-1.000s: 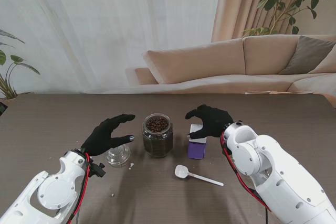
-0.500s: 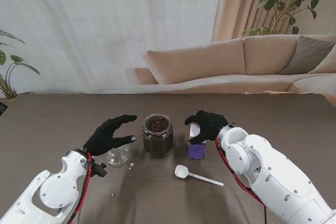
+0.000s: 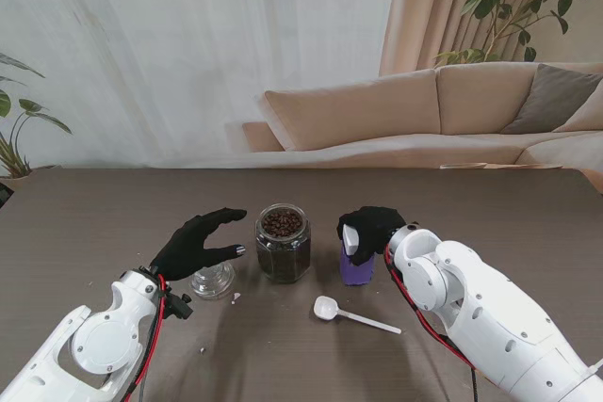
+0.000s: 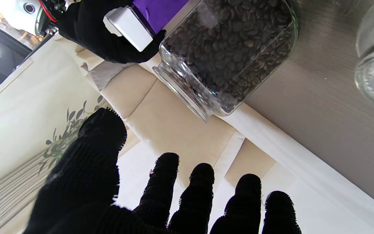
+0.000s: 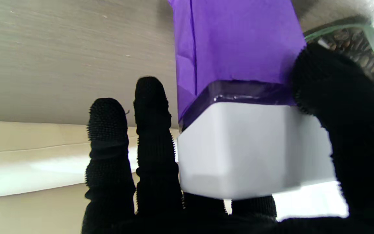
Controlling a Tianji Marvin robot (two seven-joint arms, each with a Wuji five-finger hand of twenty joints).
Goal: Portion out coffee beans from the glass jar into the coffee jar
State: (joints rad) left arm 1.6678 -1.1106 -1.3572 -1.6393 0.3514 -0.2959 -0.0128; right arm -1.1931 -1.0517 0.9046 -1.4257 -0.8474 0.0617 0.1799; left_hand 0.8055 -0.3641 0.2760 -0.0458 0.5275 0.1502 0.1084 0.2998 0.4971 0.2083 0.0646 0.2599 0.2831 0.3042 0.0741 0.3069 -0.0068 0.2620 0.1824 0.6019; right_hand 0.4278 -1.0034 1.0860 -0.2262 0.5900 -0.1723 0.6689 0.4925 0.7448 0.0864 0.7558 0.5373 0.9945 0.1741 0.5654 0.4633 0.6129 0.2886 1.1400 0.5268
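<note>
The glass jar (image 3: 283, 242) stands open at the table's middle, nearly full of coffee beans; the left wrist view shows it too (image 4: 232, 48). To its right stands the purple coffee jar (image 3: 356, 268) with a white lid (image 3: 350, 235). My right hand (image 3: 375, 226) is curled over that lid, thumb (image 5: 346, 107) on one side and fingers (image 5: 151, 130) on the other. My left hand (image 3: 198, 242) hovers open to the left of the glass jar, fingers spread, holding nothing. It hangs above a glass lid (image 3: 213, 280).
A white spoon (image 3: 353, 315) lies nearer to me than the coffee jar, bowl toward the glass jar. Small crumbs (image 3: 236, 297) lie beside the glass lid. A sofa and plants stand beyond the table's far edge.
My right hand came down and closed around the coffee jar's white lid. The left hand has hardly moved.
</note>
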